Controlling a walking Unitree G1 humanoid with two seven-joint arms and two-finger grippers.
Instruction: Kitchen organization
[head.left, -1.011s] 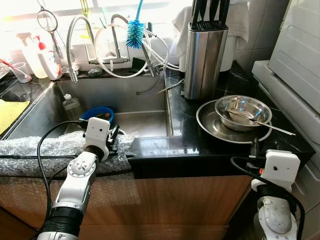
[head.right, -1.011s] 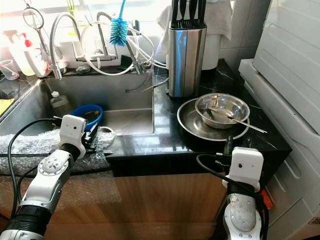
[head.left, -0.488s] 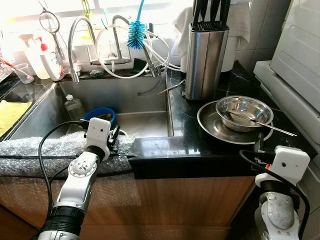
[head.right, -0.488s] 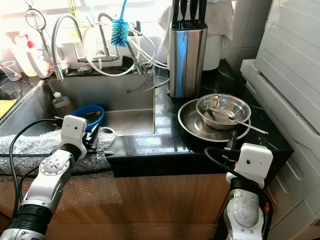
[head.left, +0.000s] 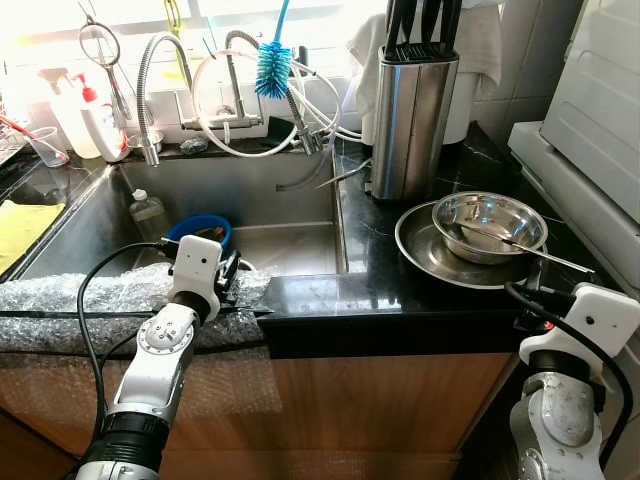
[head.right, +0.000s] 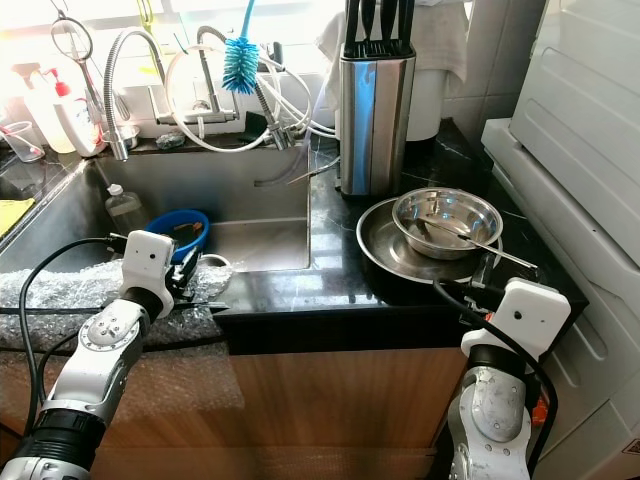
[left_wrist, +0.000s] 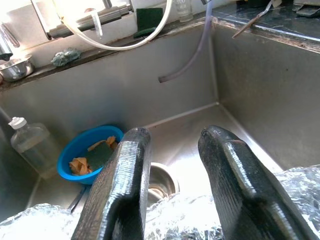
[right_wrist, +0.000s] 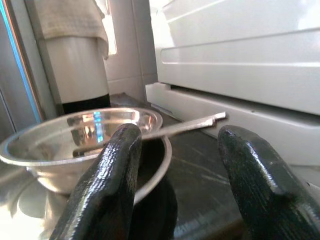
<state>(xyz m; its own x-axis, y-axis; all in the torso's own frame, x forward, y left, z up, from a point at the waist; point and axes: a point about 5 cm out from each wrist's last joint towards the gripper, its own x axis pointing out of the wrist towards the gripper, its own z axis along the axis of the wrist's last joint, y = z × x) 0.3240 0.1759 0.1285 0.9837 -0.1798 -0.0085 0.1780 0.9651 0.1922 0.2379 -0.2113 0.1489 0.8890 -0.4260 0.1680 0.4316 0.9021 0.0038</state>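
Right wrist view: right gripper (right_wrist: 175, 185) spread wide, empty, near shiny round steel bowl (right_wrist: 75, 145)

Crowded back and right, open front strip of the table

The black table (head.left: 330, 295) is bare along its front edge between the sink (head.left: 280, 245) and the plate (head.left: 425, 255) with its bowl (head.left: 487, 222) and long spoon (head.left: 520, 245). The knife block (head.left: 408, 120) closes the rear; the white appliance (head.left: 590, 130) walls the right. Hoses (head.left: 300, 100) and a brush (head.left: 270, 65) crowd the tap, and a blue bowl (left_wrist: 85, 152) and bottle (left_wrist: 30, 145) take the sink's left part.
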